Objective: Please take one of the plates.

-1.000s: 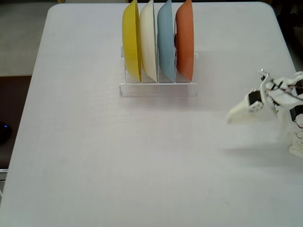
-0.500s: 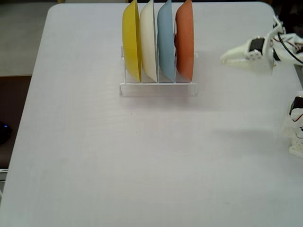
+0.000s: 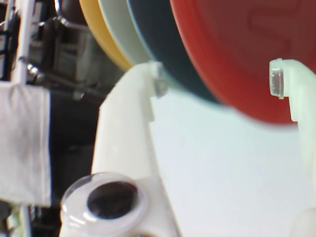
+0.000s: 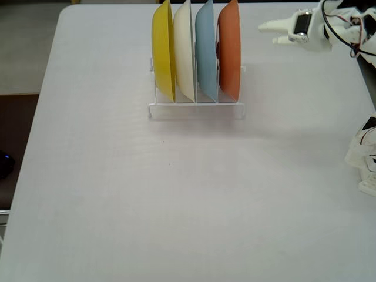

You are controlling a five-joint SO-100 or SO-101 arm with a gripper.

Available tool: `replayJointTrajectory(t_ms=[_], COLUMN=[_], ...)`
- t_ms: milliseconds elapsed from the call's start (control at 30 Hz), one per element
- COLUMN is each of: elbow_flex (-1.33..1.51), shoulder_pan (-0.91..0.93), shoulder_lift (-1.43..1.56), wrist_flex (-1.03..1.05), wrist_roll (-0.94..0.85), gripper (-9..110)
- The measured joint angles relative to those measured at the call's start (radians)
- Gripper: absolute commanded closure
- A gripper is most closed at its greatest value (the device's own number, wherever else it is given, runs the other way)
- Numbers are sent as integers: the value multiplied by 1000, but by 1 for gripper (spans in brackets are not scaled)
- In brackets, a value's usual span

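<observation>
Hovering higher | pincer (image 4: 267,33) apart, nearer the orange plate (image 4: 230,50) than before | rack (image 4: 197,109) unmoved

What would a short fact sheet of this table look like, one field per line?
surface: white table
rack: white wire rack holding four plates on edge
plates, left to right in the fixed view: yellow plate, cream plate, light blue plate, orange plate
gripper: open, empty, in the air right of the rack, apart from the orange plate
wrist view: orange plate nearest
</observation>
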Motion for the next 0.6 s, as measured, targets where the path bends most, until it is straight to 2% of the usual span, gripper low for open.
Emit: replayJointTrajectory(t_ms=[233, 600], elbow_flex=[-201, -425], shoulder_pan=[32, 32], shoulder_lift=[-212, -434], wrist_flex=[17, 43], wrist_roll=[-57, -137], gripper=[68, 67])
